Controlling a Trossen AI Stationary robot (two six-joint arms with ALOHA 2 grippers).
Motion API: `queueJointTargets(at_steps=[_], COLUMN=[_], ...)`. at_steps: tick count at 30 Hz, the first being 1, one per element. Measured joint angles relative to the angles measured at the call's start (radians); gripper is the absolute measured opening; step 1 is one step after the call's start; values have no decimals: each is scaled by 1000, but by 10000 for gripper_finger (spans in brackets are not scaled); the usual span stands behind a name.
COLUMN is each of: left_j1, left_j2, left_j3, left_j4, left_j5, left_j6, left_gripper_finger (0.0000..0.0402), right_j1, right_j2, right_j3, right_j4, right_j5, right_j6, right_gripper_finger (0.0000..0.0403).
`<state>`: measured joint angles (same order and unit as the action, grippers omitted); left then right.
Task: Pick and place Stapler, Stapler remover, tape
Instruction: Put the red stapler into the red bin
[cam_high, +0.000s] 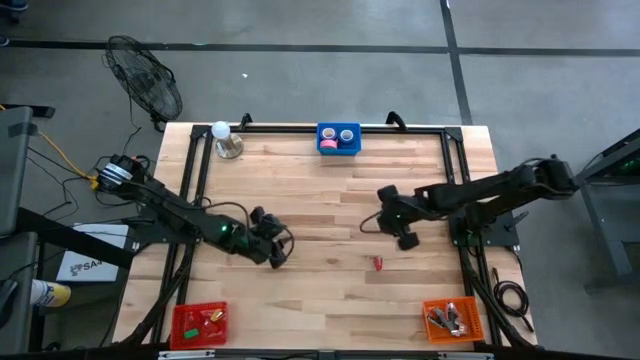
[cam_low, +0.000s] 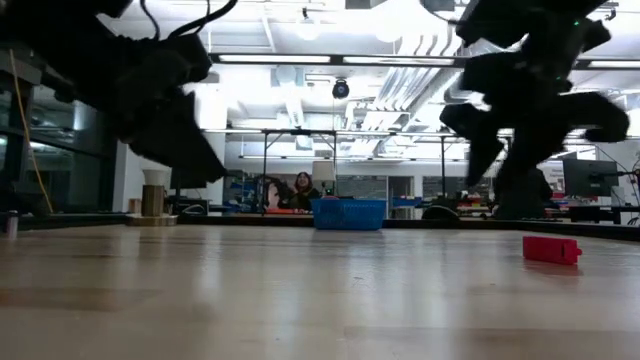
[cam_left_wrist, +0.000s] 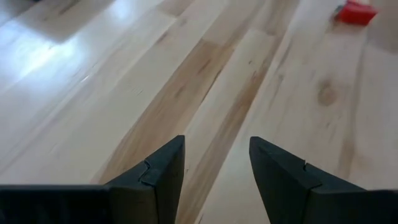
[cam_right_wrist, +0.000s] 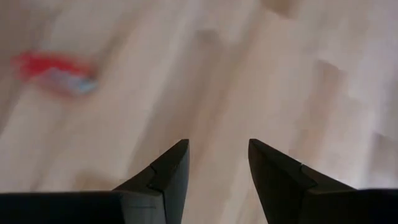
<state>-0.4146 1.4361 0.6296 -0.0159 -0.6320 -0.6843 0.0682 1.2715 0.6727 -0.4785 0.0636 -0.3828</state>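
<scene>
A small red item (cam_high: 378, 263) lies flat on the wooden table, right of centre toward the near edge; it also shows in the low view (cam_low: 551, 249). Whether it is the stapler or the stapler remover I cannot tell. Tape rolls, one pink (cam_high: 328, 146) and one blue (cam_high: 347, 133), sit in a blue bin (cam_high: 338, 126) at the far edge. My left gripper (cam_high: 284, 250) hovers open left of centre, with the red item (cam_left_wrist: 356, 11) ahead of it. My right gripper (cam_high: 405, 238) hangs open above the table, just beyond the red item (cam_right_wrist: 53, 71). Both sets of fingers are empty.
A red tray (cam_high: 198, 322) stands at the near left corner and an orange tray (cam_high: 452, 318) at the near right corner, each holding small items. A white-topped object (cam_high: 225, 140) stands at the far left. A person (cam_low: 300, 190) sits in the room behind.
</scene>
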Motion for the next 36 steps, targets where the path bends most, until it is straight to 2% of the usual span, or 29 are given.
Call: queueJointTargets(at_steps=[4, 8, 19, 23, 28, 36], left_j1=[3, 2, 2, 2, 2, 2], left_j2=[0, 0, 0, 0, 0, 0], left_j3=[0, 0, 0, 0, 0, 1], left_j4=[66, 113, 201, 201, 201, 201], left_j5=[13, 29, 126, 129, 129, 133], left_j6=[40, 52, 52, 52, 52, 60], left_gripper_finger=[177, 177, 177, 177, 177, 177], right_j1=[33, 87, 247, 252, 244, 244], right_j2=[-5, -1, -1, 25, 141, 213], right_j3=[0, -1, -1, -1, 0, -1], right_j4=[-109, -170, -32, 34, 94, 130], right_j5=[-118, -168, -122, -128, -135, -107], right_j6=[-182, -313, -671, -776, -910, -962], right_gripper_finger=[158, 156, 156, 157, 156, 156])
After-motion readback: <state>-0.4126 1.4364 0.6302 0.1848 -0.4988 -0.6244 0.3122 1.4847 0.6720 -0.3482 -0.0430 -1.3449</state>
